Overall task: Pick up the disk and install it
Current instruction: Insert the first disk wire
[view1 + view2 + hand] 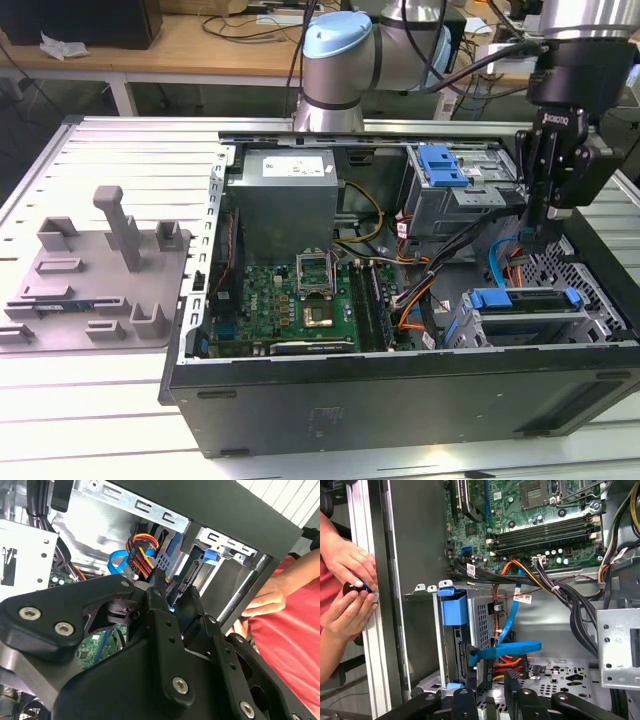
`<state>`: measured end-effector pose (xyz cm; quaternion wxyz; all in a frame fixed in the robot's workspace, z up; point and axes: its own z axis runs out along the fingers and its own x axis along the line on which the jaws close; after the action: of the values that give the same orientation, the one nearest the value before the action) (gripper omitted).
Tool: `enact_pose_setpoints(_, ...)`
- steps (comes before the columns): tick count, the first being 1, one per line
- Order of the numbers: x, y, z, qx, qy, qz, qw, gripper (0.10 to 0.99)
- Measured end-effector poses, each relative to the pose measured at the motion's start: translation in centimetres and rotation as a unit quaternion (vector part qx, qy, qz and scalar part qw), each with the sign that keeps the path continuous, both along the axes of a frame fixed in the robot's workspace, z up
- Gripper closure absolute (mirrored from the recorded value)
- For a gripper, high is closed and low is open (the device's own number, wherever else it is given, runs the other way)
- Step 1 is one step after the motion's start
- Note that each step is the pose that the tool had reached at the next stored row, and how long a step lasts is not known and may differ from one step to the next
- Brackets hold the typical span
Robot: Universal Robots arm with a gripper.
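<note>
The disk [525, 299], silver with a blue plastic bracket, sits in the drive cage at the front corner of the open computer case, on the exterior view's right. In the first wrist view the disk [454, 611] shows edge-on in the cage slot, its blue tab standing out. My gripper [541, 222] hangs just above the case, behind that cage. Its black fingers [159, 587] stand apart with something held between them, and the gripper [487, 687] is close to the blue flat cable and the orange wires beside the cage. It is closed on that thing and touches no part of the disk.
A second cage with a blue latch [443, 165] stands further back. The motherboard [315, 290] and the grey power supply [290, 200] take up the case's middle. A person's hands [350, 585] hold a small dark object at the case's outer wall. A grey fixture [100, 270] lies at the exterior view's left.
</note>
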<state>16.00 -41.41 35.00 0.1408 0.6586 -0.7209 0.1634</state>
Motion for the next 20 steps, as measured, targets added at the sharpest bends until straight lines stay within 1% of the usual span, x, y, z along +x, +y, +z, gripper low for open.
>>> enact_pose_setpoints(3,-0.03,0.0,-0.35,-0.0019,0.0,0.0,1.0,0.733)
enact_pose_setpoints(6,-0.09,-0.01,-0.63,-0.0056,-0.0002,0.0,1.0,0.733)
enact_pose_setpoints(7,-0.52,0.4,-0.97,-0.0162,-0.0081,-0.004,0.9998,0.733)
enact_pose_setpoints(8,-0.56,0.86,-1.06,-0.0184,-0.0124,-0.004,0.9997,0.733)
enact_pose_setpoints(9,-0.65,0.91,-1.28,-0.0265,-0.0184,-0.004,0.9995,0.733)
enact_pose_setpoints(10,-1.1,1.03,-1.41,-0.0312,-0.0227,-0.007,0.9992,0.733)
enact_pose_setpoints(11,-1.11,1.15,-1.41,-0.0323,-0.023,-0.007,0.9992,0.733)
enact_pose_setpoints(12,-1.0,1.4,-1.42,-0.0325,-0.0237,-0.008,0.9992,0.733)
enact_pose_setpoints(14,-0.98,1.4,-1.51,-0.0331,-0.0252,-0.011,0.9991,0.733)
enact_pose_setpoints(18,-0.97,1.41,-1.55,-0.0339,-0.027,-0.013,0.999,0.733)
enact_pose_setpoints(20,-0.97,1.4,-1.56,-0.0348,-0.0286,-0.014,0.9989,0.733)
